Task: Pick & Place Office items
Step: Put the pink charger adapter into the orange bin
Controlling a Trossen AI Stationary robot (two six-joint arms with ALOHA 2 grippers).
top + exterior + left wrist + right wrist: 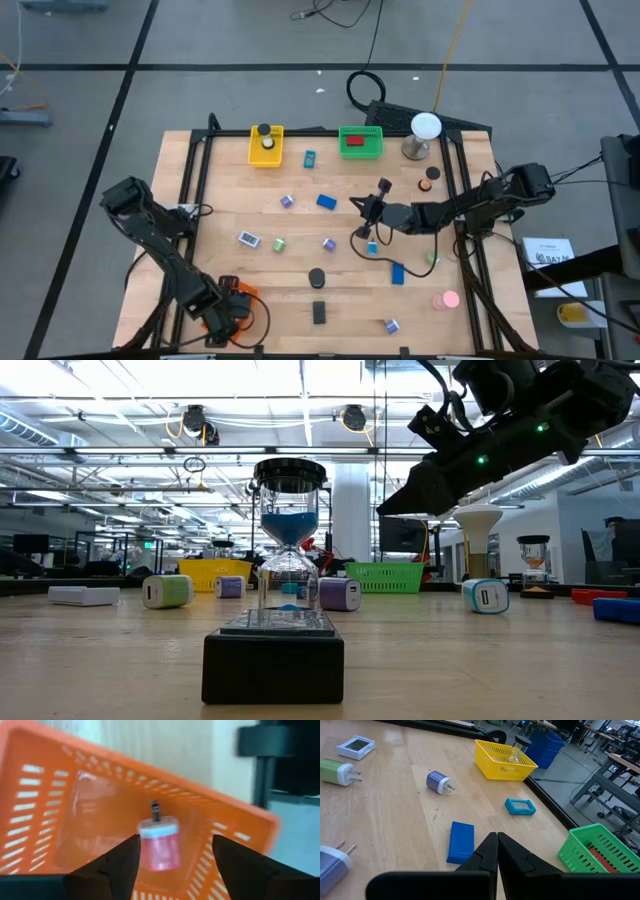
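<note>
My left gripper hangs open over the orange basket at the table's near left corner, pointing steeply down. A pink charger plug with a white end shows in the basket below, between the two fingers. My right gripper is shut with nothing in it, above mid-table. Just beyond its tips a blue block lies flat on the wood. Chargers, a cyan frame and other small items lie scattered.
A yellow basket and a green basket stand at the far edge, next to a white flat-topped, funnel-shaped piece on a grey stand. A black block and an hourglass stand near the front edge.
</note>
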